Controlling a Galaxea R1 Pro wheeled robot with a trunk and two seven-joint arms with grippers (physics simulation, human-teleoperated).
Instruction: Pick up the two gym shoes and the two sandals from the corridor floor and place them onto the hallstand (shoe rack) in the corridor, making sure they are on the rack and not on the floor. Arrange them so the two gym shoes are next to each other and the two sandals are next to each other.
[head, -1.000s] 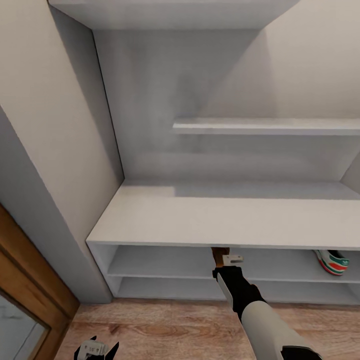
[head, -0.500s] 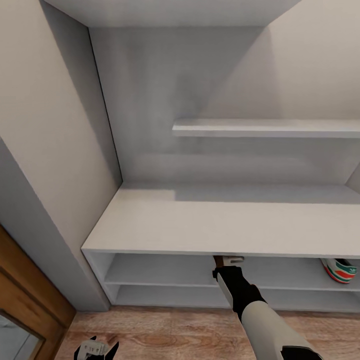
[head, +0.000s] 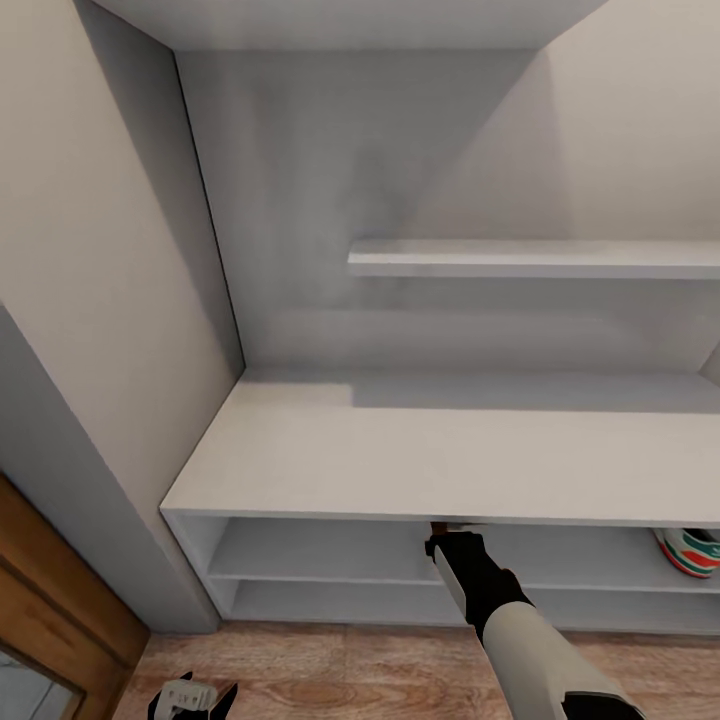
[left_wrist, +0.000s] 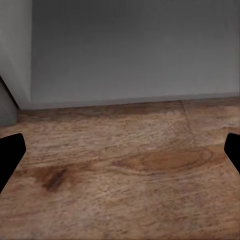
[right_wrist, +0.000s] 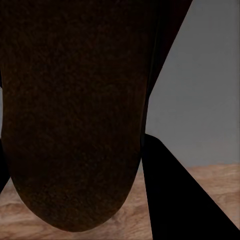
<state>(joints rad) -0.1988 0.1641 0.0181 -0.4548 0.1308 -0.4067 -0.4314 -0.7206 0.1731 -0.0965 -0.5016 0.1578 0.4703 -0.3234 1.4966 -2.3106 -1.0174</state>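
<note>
Light brown plank corridor floor (head: 330, 670) is being shown nearest, with the left gripper (head: 192, 697) being held low over it, fingers apart and empty. Farther in, a dark brown sandal (right_wrist: 75, 115) is being clamped by the right gripper (head: 452, 535) at the hallstand (head: 400, 460) upper shelf opening. A gym shoe (head: 690, 552) is being seen resting on that shelf, far right.

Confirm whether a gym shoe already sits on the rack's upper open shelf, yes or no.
Yes: in the head view a gym shoe rests on the upper open shelf of the hallstand, near its right end.
</note>
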